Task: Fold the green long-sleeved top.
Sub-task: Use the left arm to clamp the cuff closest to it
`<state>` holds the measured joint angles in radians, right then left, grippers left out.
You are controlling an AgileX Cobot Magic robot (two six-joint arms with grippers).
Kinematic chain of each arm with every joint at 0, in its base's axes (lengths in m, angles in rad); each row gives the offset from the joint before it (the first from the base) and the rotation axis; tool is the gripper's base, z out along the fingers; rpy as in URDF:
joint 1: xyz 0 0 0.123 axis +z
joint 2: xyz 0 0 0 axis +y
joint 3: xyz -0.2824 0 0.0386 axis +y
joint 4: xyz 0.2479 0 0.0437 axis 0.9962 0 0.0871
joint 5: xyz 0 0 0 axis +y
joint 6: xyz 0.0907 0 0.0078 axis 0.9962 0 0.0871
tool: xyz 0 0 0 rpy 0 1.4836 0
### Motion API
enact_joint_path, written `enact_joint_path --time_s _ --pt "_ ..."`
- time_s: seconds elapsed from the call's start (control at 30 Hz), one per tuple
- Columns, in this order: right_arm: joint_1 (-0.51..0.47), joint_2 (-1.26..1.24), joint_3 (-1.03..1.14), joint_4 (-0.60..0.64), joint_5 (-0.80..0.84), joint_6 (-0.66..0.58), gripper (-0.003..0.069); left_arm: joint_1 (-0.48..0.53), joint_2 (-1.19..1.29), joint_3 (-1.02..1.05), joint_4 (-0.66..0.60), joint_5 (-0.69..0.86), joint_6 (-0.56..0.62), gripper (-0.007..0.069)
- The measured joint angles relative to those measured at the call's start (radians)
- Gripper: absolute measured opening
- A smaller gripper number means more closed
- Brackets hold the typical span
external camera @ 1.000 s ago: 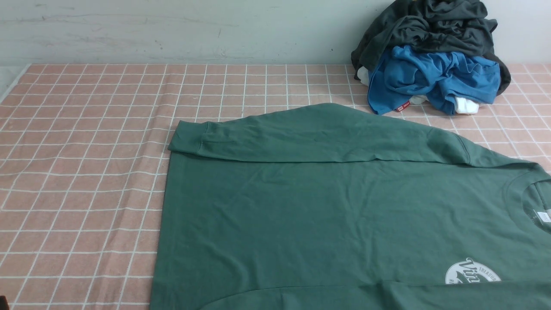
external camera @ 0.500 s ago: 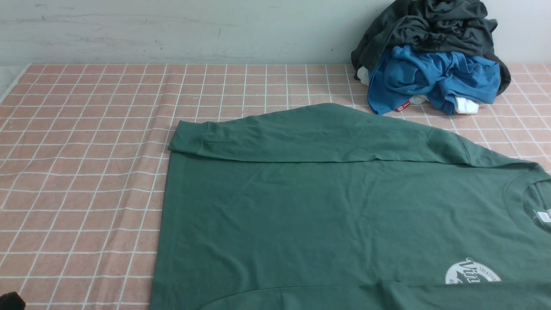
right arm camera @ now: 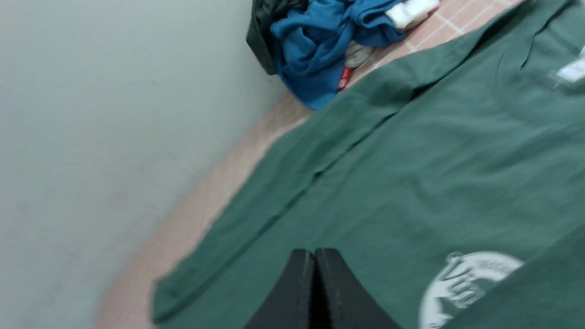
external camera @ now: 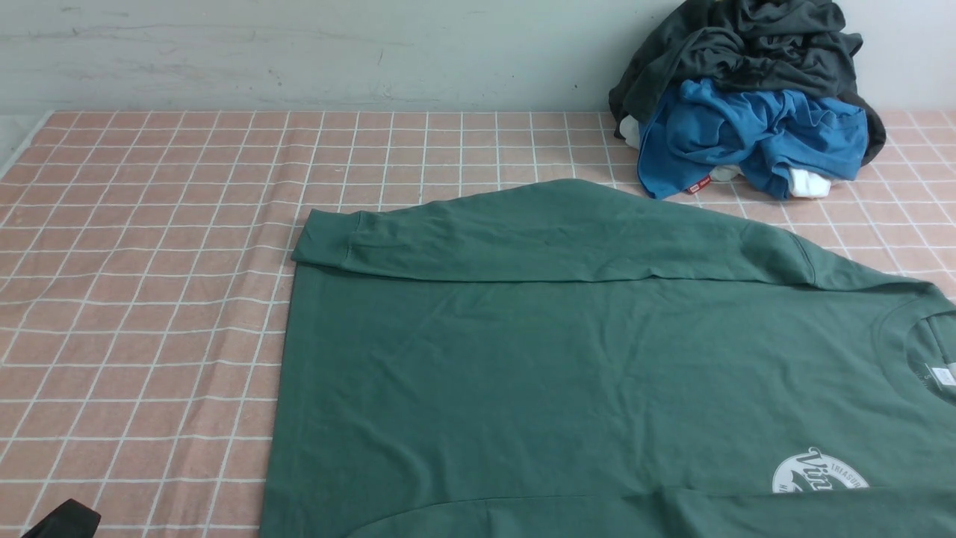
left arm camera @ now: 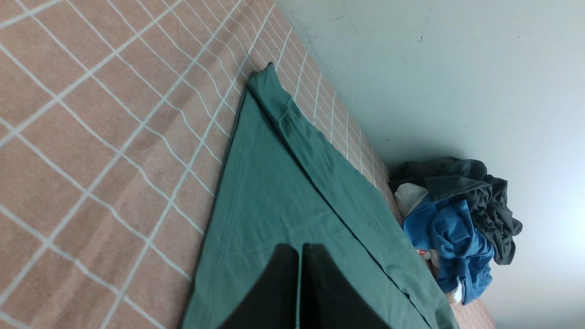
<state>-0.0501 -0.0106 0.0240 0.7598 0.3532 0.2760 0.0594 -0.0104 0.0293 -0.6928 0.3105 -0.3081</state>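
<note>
The green long-sleeved top (external camera: 567,373) lies flat on the checked pink cloth, its collar and neck tag (external camera: 939,375) at the right and hem at the left. One sleeve (external camera: 523,235) is folded across the far side of the body, cuff at the left. The white round logo (external camera: 818,472) shows near the front right. My left gripper (external camera: 63,521) pokes in at the bottom left corner; in the left wrist view it (left arm camera: 299,249) is shut and empty above the top's hem corner. My right gripper (right arm camera: 314,252) is shut and empty over the top (right arm camera: 411,183), near the logo (right arm camera: 461,283).
A heap of clothes sits at the back right against the wall: a dark grey-black garment (external camera: 747,52) over a bright blue one (external camera: 747,138), with white fabric (external camera: 810,183) beneath. The pink checked cloth (external camera: 149,224) covers the table to the left of the top.
My left gripper has come further into the front view at the bottom left corner, moving right. The top and the clothes heap have not moved.
</note>
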Motion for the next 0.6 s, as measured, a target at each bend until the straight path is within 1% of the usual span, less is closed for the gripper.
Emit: enact_joint_path --time_s 0.03,0.07,0.1,0.13,0.17,0.2,0.23,0.27,0.3,0.37,0.4,0.43,0.47,0.5,0.53,0.57,0.6 --pt "0.0 0.0 0.0 0.077 -0.01 0.003 -0.0014 0.0 0.0 0.0 -0.004 0.0 0.0 -0.0003" --pt "0.0 0.0 0.0 0.127 -0.016 0.002 -0.0014 0.0 0.0 -0.001 -0.004 0.003 0.016 -0.0003" --pt "0.0 0.0 0.0 0.166 -0.019 -0.003 -0.0014 0.0 0.0 -0.016 -0.004 0.02 0.048 -0.0003" --pt "0.0 0.0 0.0 0.17 -0.02 -0.004 -0.0014 0.0 0.0 -0.02 -0.004 0.024 0.064 -0.0003" --pt "0.0 0.0 0.0 0.189 -0.026 -0.031 -0.0014 0.0 0.0 -0.061 -0.003 0.044 0.147 -0.0003" --pt "0.0 0.0 0.0 0.19 -0.028 -0.034 -0.0014 0.0 0.0 -0.067 -0.003 0.046 0.16 -0.0003" --pt "0.0 0.0 0.0 0.19 -0.039 -0.056 -0.0014 0.0 0.0 -0.116 -0.001 0.055 0.243 -0.0003" --pt "0.0 0.0 0.0 0.19 -0.046 -0.073 -0.0014 0.0 0.0 -0.138 -0.001 0.058 0.289 -0.0003" --pt "0.0 0.0 0.001 0.189 -0.058 -0.099 -0.0014 0.0 0.0 -0.184 -0.001 0.061 0.399 -0.0003" --pt "0.0 0.0 0.001 0.187 -0.07 -0.159 -0.0014 0.0 0.01 -0.264 0.005 0.083 0.543 -0.0003" --pt "0.0 0.0 0.001 0.186 -0.073 -0.165 -0.0014 0.0 0.016 -0.278 0.008 0.091 0.578 -0.0003" --pt "0.0 0.0 0.001 0.182 -0.077 -0.214 -0.0014 0.0 0.048 -0.322 0.03 0.123 0.632 -0.0003" --pt "0.0 0.0 0.0 0.174 -0.079 -0.261 -0.0014 0.0 0.106 -0.374 0.062 0.177 0.664 -0.0003" --pt "0.0 0.0 -0.002 0.169 -0.079 -0.276 -0.0014 0.0 0.115 -0.382 0.076 0.187 0.67 -0.0003" --pt "0.0 0.0 -0.018 0.155 -0.075 -0.321 -0.0014 0.0 0.18 -0.432 0.117 0.25 0.681 -0.0003" --pt "0.0 0.0 -0.042 0.132 -0.073 -0.364 -0.0014 0.0 0.266 -0.495 0.184 0.338 0.682 -0.0003" --pt "0.0 0.011 -0.076 0.109 -0.073 -0.397 -0.0014 0.0 0.319 -0.534 0.236 0.393 0.682 -0.0003"
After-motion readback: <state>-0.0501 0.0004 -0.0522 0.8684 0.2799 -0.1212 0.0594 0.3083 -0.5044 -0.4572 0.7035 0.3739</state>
